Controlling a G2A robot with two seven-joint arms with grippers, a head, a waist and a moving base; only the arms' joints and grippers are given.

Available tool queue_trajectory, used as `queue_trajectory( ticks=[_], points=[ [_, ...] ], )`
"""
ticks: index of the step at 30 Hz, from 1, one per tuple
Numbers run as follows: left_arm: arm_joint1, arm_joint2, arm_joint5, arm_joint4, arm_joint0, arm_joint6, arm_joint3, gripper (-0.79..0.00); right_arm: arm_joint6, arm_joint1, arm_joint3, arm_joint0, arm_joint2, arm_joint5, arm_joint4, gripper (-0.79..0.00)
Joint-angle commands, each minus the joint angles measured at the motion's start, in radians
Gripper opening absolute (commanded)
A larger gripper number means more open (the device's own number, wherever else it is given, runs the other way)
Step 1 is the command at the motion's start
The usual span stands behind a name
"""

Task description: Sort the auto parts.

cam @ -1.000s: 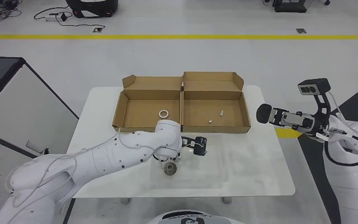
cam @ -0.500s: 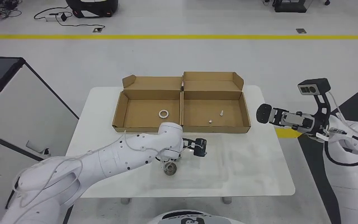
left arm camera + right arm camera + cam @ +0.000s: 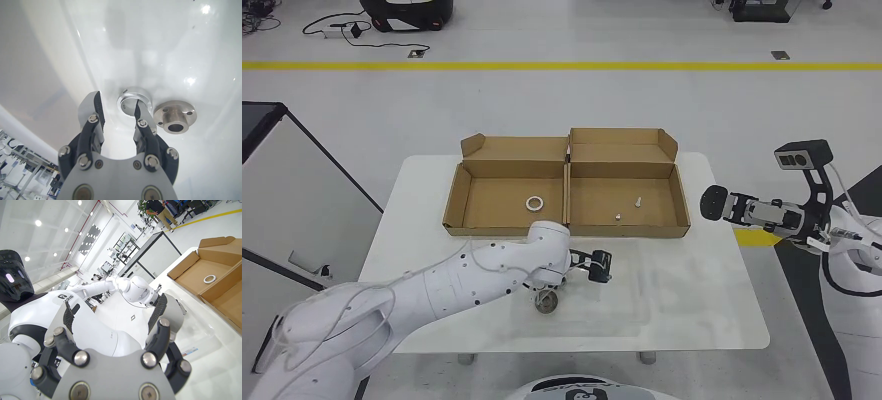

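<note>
While its fingers stood apart, the left pincer hung low over the near side of the worktop, one fingertip at the bore of the silver collar, the flanged hub just beside.

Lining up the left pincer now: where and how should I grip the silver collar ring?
Probably its wall, from above: the silver collar ring lies flat, bore up, so the wall can be pinched from inside and outside. Take the side away from the flanged hub, which sits close beside it.
</note>
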Motion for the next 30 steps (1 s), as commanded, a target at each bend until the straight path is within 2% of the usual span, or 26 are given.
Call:
queue_trajectory(
  ticks=[1, 3, 10, 15, 30],
  points=[
    [0.0, 0.0, -0.009, -0.009, 0.0, 0.009, 0.003, -0.329, 0.0, 0.0, 0.0, 0.0, 0.0, 0.0, 0.0, 0.0],
    [0.001, 0.0, -0.012, -0.014, -0.001, 0.012, 0.003, -0.299, 0.0, 0.0, 0.0, 0.0, 0.0, 0.0, 0.0, 0.0],
    [0.01, 0.0, -0.033, -0.093, -0.017, 0.033, -0.013, -0.305, 0.0, 0.0, 0.0, 0.0, 0.0, 0.0, 0.0, 0.0],
    [0.015, 0.0, -0.023, -0.104, -0.025, 0.023, -0.014, -0.394, 0.0, 0.0, 0.0, 0.0, 0.0, 0.0, 0.0, 0.0],
    [0.001, 0.0, -0.014, -0.116, -0.018, 0.014, 0.022, -0.443, 0.0, 0.0, 0.0, 0.0, 0.0, 0.0, 0.0, 0.0]
  ],
)
